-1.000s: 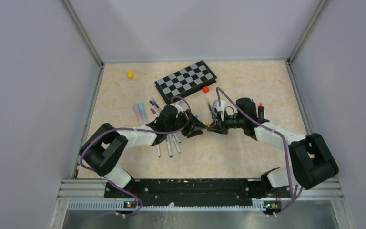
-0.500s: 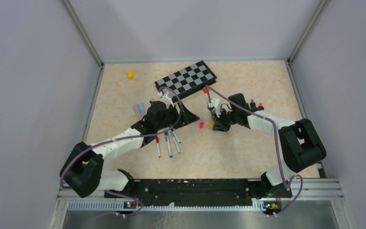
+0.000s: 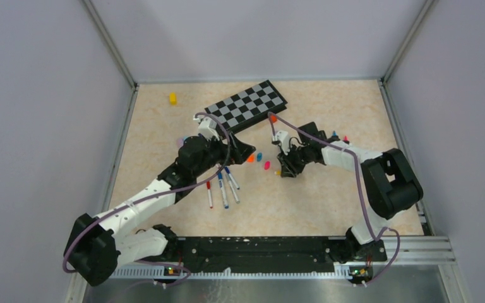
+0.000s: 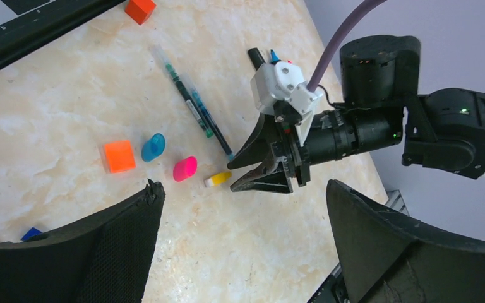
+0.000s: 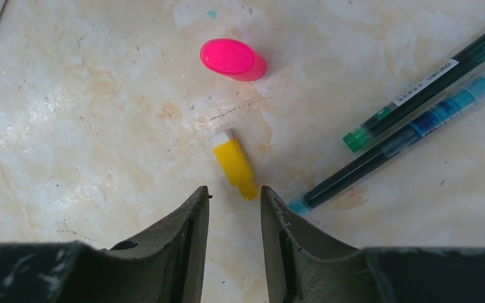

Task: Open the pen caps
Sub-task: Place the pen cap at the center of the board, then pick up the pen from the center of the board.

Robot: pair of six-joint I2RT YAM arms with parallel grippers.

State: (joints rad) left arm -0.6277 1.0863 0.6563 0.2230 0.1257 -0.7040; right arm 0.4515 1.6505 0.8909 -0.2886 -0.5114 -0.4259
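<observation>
My left gripper (image 3: 239, 151) spread wide, right gripper (image 5: 233, 202) barely parted, empty; pink cap (image 5: 232, 59), yellow cap (image 5: 233, 161) loose on desk (image 5: 69, 126) (more pens (image 3: 222, 189) likely pending).

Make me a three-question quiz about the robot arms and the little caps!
1. Where is the yellow cap? A) on the table, just in front of the right fingers; B) lifted in the air; C) pinched between them.
2. What colour is the cap beside the orange block? A) green; B) blue; C) black.
3. How are the left fingers? A) shut tight; B) squeezing the yellow cap; C) wide open, nothing between.
Answers: 1 A, it lies flat just ahead of the fingertips; 2 B, the blue cap lies right next to the block; 3 C, a wide bare gap shows between them.
</observation>
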